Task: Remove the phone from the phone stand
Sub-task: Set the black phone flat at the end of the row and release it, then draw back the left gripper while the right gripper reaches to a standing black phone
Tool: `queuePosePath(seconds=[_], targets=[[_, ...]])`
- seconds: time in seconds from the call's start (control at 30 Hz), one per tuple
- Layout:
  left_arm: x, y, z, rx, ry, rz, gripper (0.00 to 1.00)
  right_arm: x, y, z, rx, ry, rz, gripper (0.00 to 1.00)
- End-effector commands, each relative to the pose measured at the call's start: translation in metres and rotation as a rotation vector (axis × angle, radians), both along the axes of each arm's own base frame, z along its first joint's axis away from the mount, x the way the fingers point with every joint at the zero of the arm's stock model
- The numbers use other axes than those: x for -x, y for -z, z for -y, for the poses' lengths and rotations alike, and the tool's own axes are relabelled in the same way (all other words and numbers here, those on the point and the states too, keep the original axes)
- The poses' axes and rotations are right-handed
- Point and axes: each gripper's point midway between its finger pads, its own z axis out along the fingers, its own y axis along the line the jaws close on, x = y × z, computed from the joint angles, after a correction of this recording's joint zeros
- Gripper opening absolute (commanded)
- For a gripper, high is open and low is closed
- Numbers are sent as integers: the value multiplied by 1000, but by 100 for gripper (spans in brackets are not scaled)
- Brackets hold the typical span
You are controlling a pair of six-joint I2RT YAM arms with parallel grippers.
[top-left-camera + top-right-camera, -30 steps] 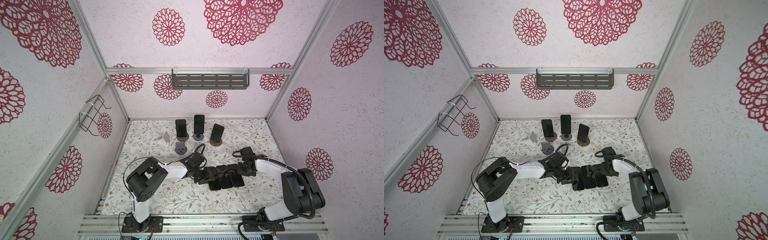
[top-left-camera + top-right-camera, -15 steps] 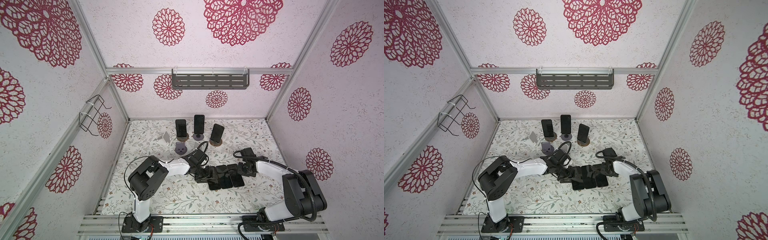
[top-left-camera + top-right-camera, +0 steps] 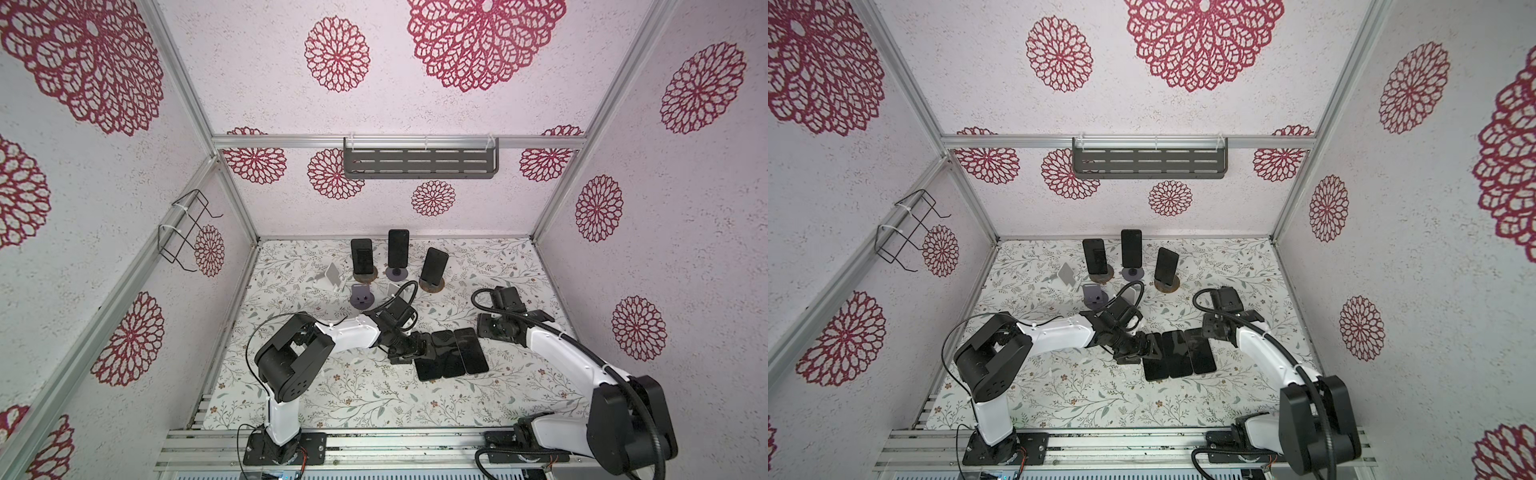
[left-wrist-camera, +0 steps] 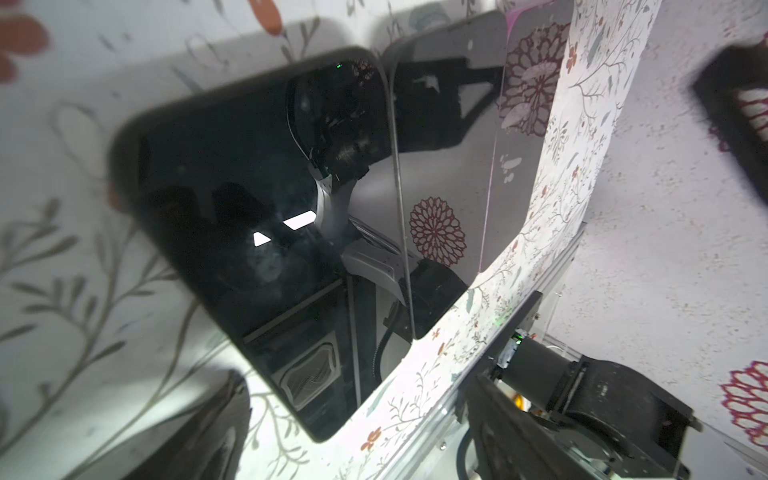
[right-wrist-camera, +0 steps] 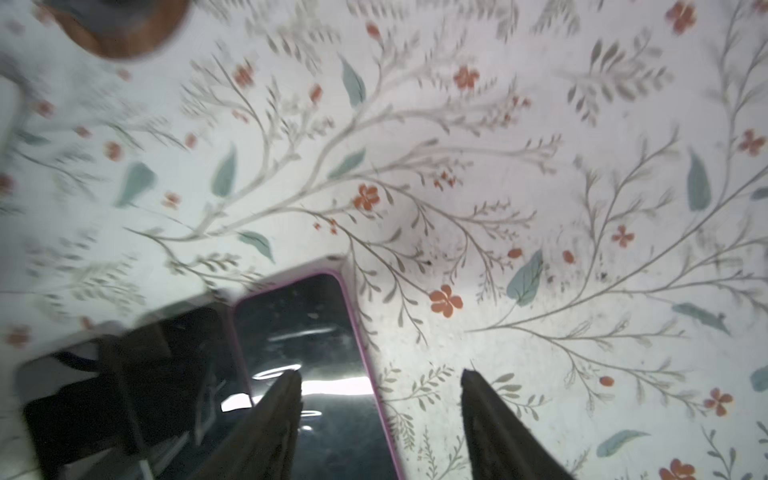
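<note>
**Right gripper** (image 5: 380,386): the jaws are standing well apart and are gripping nothing. One finger (image 5: 270,424) is hanging over the glossy face of the pink-edged phone (image 5: 316,332), and the other is hanging over bare table (image 5: 540,166). There is no contact with the phone.

**Left gripper** (image 3: 417,348): the jaws are standing wide apart and are holding nothing. It is hovering low over the far end of the leftmost phone (image 4: 249,208). The wrist view shows no finger touching the phone.

**Flat phones:** those two phones and the middle phone (image 3: 449,353) are lying flat, side by side and edge to edge. They are forming a row in the middle of the table, between the two grippers.

**Back of the table:** behind the row, three phones are leaning upright in stands near the back wall. These are the back-left phone (image 3: 361,257), the back-middle phone (image 3: 398,248) and the back-right phone (image 3: 434,266). An unoccupied purple stand (image 3: 360,296) and a white stand (image 3: 332,275) are sitting just in front and to the left of them.
</note>
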Motion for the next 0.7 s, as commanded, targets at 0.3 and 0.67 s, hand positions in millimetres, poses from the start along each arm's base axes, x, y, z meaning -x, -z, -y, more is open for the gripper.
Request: queuePosePath(seconds=[0.3,0.67], targets=[[-14,-86,-23,51,79,433,94,-43,-141,-40,-61,-288,482,73],[-28,-166,-70,155,-100,874,96,-87,-152,-81,-63,-561,580,73]])
